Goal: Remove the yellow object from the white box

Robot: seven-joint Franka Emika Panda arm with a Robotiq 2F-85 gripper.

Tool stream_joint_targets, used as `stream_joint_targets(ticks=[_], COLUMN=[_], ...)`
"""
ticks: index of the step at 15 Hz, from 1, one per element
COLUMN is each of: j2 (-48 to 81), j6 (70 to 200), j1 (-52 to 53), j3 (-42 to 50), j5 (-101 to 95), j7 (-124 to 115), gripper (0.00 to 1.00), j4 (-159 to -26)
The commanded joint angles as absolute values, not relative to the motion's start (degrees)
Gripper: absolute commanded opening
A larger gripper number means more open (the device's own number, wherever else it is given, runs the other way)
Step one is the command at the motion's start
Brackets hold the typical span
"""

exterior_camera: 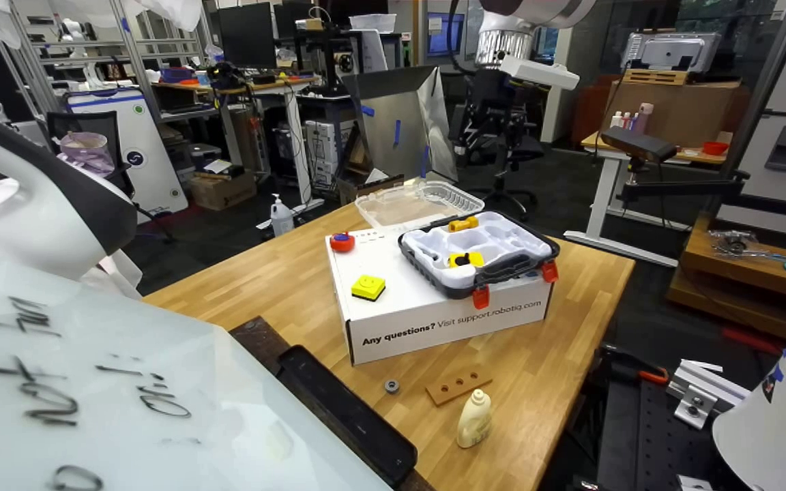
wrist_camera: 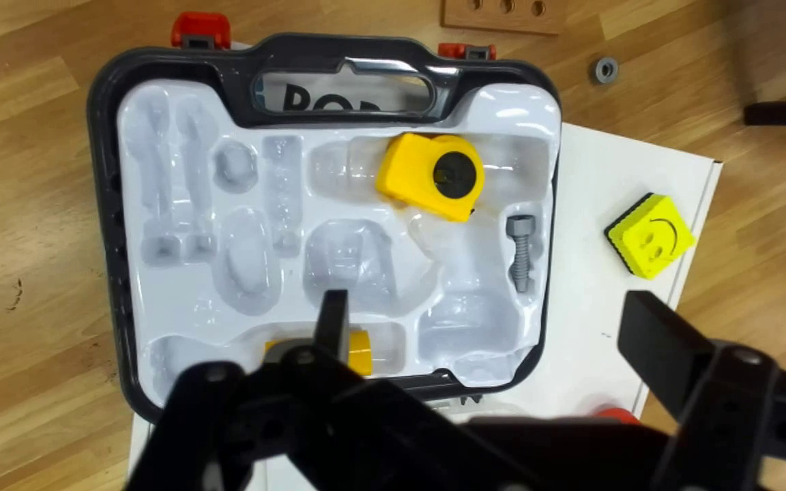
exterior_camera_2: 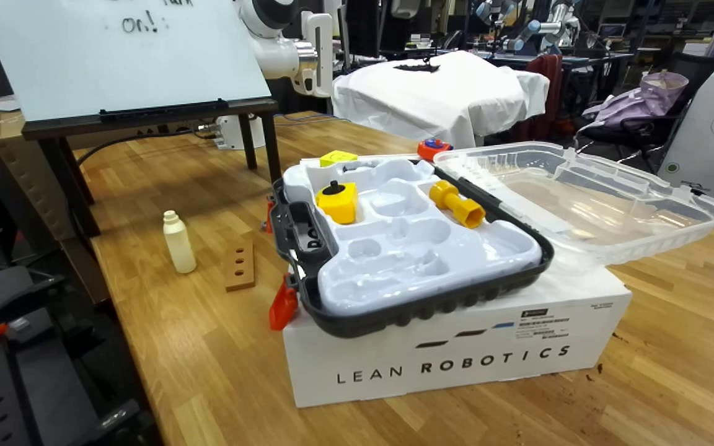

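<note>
A white moulded tray (exterior_camera: 512, 239) (exterior_camera_2: 388, 266) (wrist_camera: 188, 314) lies in an open dark case. It holds two yellow pieces; I cannot tell which one is meant. A chunky yellow piece with a black disc (exterior_camera: 467, 259) (exterior_camera_2: 337, 201) (wrist_camera: 427, 176) sits near the handle side. A yellow bolt-like piece (exterior_camera: 463, 224) (exterior_camera_2: 456, 203) (wrist_camera: 360, 351) lies near the hinge side, partly hidden by a finger in the wrist view. My gripper (wrist_camera: 488, 307) is open and empty, above the case. In an exterior view my arm's wrist (exterior_camera: 504, 48) is high over it; the gripper blends into the dark background.
A white carton (exterior_camera: 447, 331) (exterior_camera_2: 456, 365) supports the case, a yellow sponge (exterior_camera: 368, 286) (wrist_camera: 651, 235) and a red piece (exterior_camera: 342, 242). The clear lid (exterior_camera_2: 611, 198) stands open. A cream bottle (exterior_camera: 475, 419), wooden strip (exterior_camera: 459, 387) and grey ring (exterior_camera: 391, 387) are on the table.
</note>
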State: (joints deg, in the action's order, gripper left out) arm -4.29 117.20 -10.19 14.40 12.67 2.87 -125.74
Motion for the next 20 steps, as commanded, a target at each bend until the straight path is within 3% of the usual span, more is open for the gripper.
stream_joint_targets(ticks=[1,10,15,20], j2=[-4.25,-4.25,-4.92,-6.08], j6=[117.04,117.04,130.19,134.21], j1=[-10.82,-10.74,-10.78,-10.44], j3=[13.75,13.56,12.39,10.29], j5=[12.71,12.71,4.95,-3.05], j7=[2.92,2.91,-5.96,-19.22], gripper=[1.00,1.00,1.00,1.00], j4=[-125.59,-125.55,-129.59,-134.31])
